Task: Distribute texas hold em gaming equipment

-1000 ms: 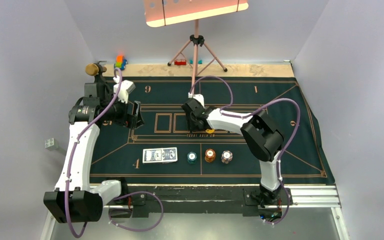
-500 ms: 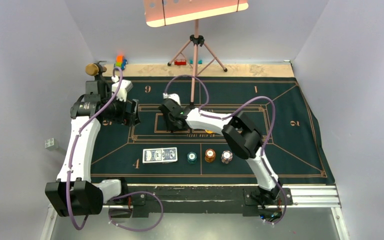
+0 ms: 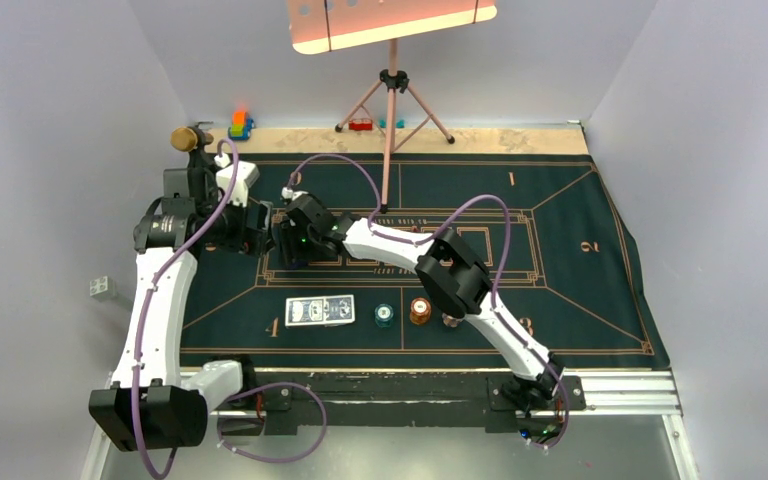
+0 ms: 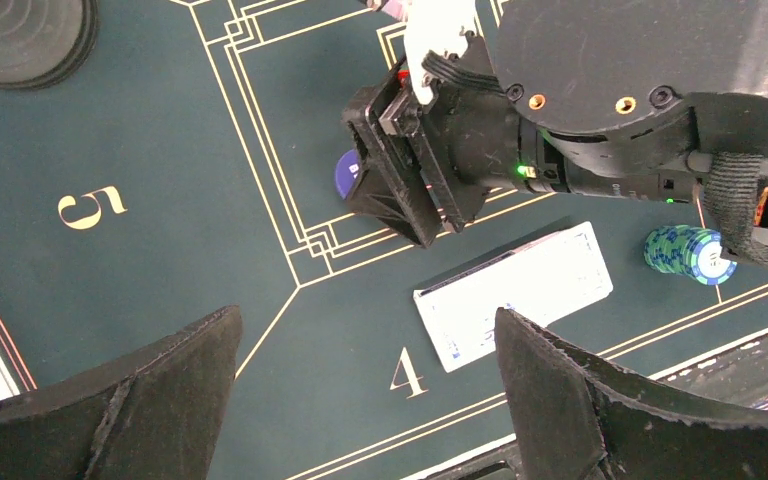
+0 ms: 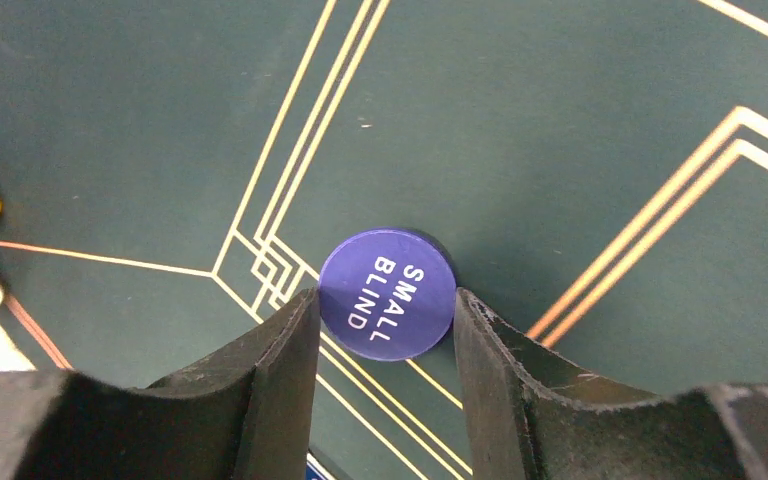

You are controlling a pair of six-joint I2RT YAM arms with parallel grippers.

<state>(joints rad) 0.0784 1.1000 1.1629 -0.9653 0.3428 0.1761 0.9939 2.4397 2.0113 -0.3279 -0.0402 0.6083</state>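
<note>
My right gripper (image 3: 295,245) reaches over the left part of the green poker mat, close to my left gripper (image 3: 260,226). In the right wrist view its fingers (image 5: 290,340) press both edges of a dark blue chip marked SMALL BLIND (image 5: 388,280), just above the mat's gold lines. The chip (image 4: 346,172) also shows beside the right gripper (image 4: 392,190) in the left wrist view. My left gripper (image 4: 365,400) is open and empty beside the number 5. Blue-backed cards (image 3: 320,311) lie near the front, with a teal chip (image 3: 385,316), an orange-brown chip (image 3: 420,311) and a whitish chip (image 3: 452,321) partly behind the right arm.
A gold-headed microphone (image 3: 190,138) stands at the mat's far left corner, its black base (image 4: 25,35) showing in the left wrist view. Toy blocks (image 3: 241,124) and a tripod (image 3: 392,100) stand behind the mat. The two arms are close together at the left.
My right arm has swung left from the mat's centre to its left side, with the chip. My left gripper has shifted slightly back and left.
</note>
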